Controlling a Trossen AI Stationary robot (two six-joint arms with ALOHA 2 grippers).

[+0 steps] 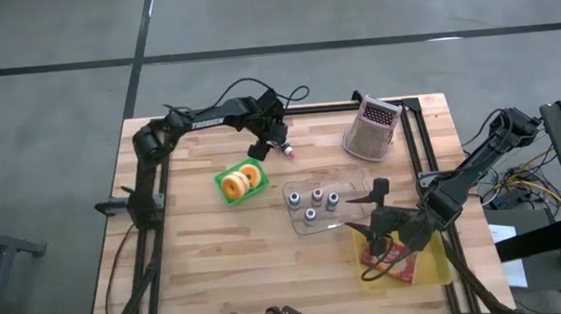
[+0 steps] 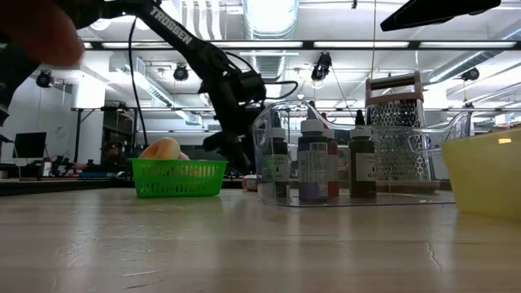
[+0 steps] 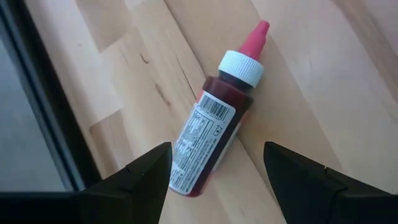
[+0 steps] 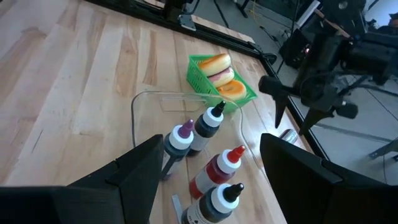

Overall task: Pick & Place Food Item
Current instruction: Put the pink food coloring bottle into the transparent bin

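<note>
Both grippers' fingers spread wide, empty, over pale wooden table [image 1: 218,252], warehouse behind.

"TROSSEN" on left arm [image 2: 175,37].

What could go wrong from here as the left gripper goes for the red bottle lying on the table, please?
The red bottle lies on its side between the open fingers of the left gripper; being round, it may roll away if one finger touches first. It also lies near the table's frame rail, which a finger might strike. Carrying it to the clear tray could knock over the upright bottles standing there.
</note>
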